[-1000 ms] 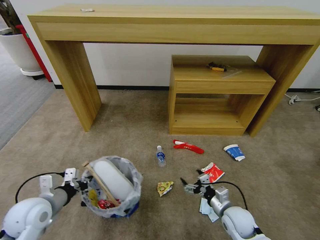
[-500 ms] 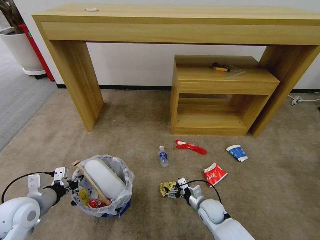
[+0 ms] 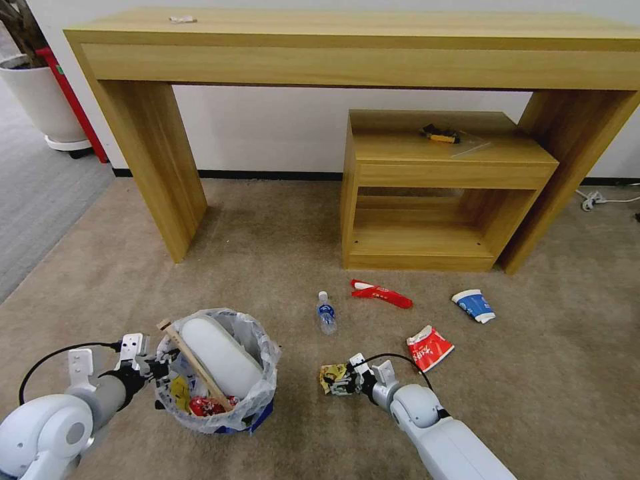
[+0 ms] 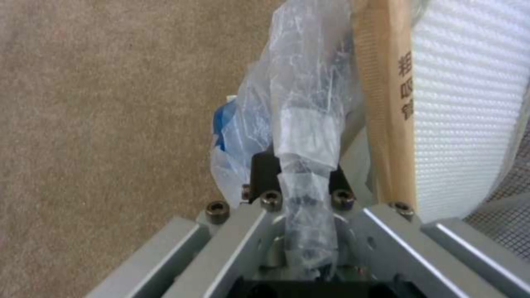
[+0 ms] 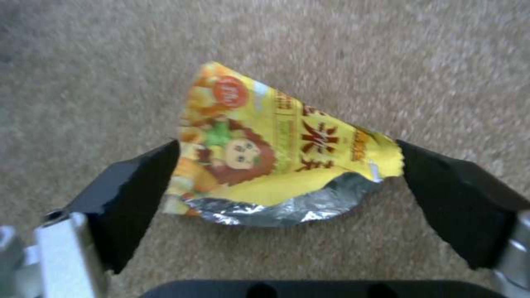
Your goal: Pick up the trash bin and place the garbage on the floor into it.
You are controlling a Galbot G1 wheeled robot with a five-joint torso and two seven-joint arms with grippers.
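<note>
2 hands work low over the floor [image 3: 280, 267]: the left hand [image 3: 159, 369] is clamped on the rim of the trash bin [image 3: 220, 373], and the right hand [image 5: 287, 194] straddles a yellow wrapper [image 5: 276, 165], fingers [image 5: 138, 190] wide apart. Farther off lie a clear bottle [image 3: 325, 312], red wrappers [image 3: 380, 293] and a paper cup [image 3: 474, 305], before the bench [image 3: 360, 47].

An office-like room: beige carpet floor [image 3: 267, 253], wooden console worktop [image 3: 360, 40], low shelf unit [image 3: 440, 193], potted plant [image 3: 40, 100], white wall.
</note>
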